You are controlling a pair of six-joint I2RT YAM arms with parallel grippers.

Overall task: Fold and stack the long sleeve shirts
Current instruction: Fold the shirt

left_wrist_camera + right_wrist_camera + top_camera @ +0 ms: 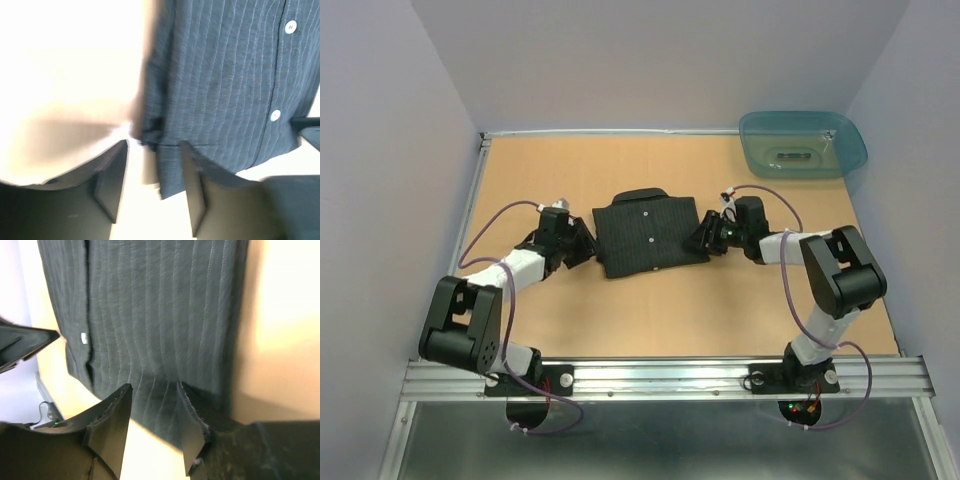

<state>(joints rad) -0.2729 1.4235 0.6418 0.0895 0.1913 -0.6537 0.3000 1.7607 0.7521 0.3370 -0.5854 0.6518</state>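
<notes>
The black shirt (648, 235) lies folded in the middle of the desk (670, 320), and the left hand (582, 243) and right hand (703, 236), both with fingers apart astride its side edges, should probably catch all layers evenly.

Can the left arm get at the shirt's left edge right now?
Probably yes. The left tool sits right at the left edge of the shirt, fingers apart with a bit of hem between them. Nothing lies in its way; the tub is off in the far right corner.
</notes>
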